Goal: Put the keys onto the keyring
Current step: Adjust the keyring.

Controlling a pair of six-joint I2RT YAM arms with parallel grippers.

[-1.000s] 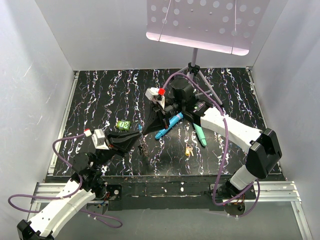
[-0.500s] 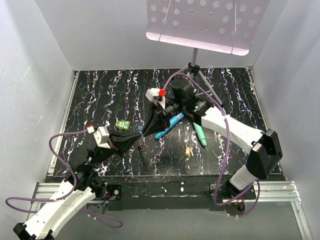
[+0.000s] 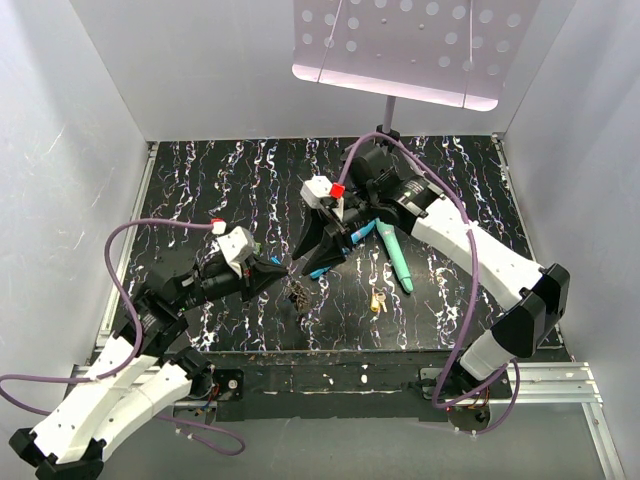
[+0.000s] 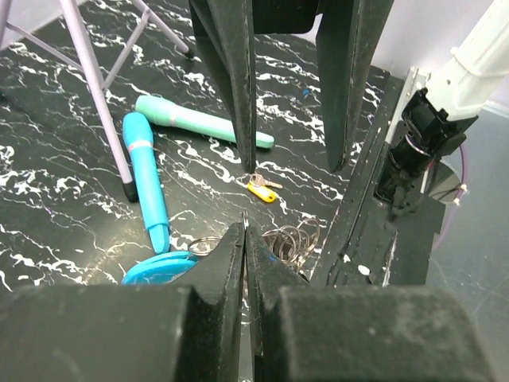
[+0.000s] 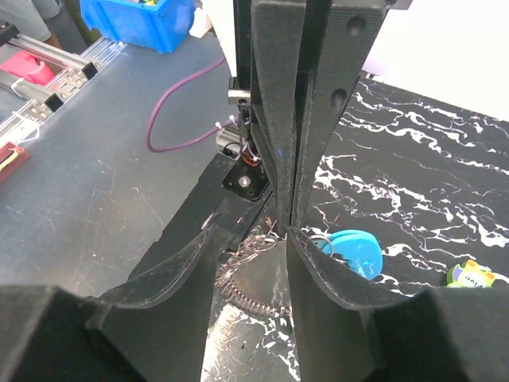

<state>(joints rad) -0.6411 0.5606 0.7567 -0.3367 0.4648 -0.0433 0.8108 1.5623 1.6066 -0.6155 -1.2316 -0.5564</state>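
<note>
Shows the left gripper (image 4: 245, 235) extended from the near left with its jaws pressed together, only a hairline seam between the fingers. Finds the keyring (image 3: 297, 292) dangling just under those tips as a bunched grey chain-like loop over the marbled black table (image 3: 200, 190), apparently pinched there, though cannot make out the contact itself behind the fingers. Places the right gripper (image 3: 303, 257) close above the left one's tips, angled down from the far side, jaws plainly apart, with the left fingertips and some of the wire loops framed in the gap. Catches the keyring's bright blue curved section (image 4: 159, 269) low beside the left fingers, just by the tip of the blue stick (image 4: 143, 179). Puts the teal stick (image 4: 203, 121) beyond that, lying across, near the foot of the grey stand (image 4: 99, 87). Locates the yellow key (image 4: 261, 191) flat on the table with a small silver key (image 4: 270, 182) touching it, near the teal stick's end and well apart from the keyring, not on the loop. Picks up a small green clock-like block (image 5: 469, 276) at the right edge of the right wrist view, also loose on the table.
</note>
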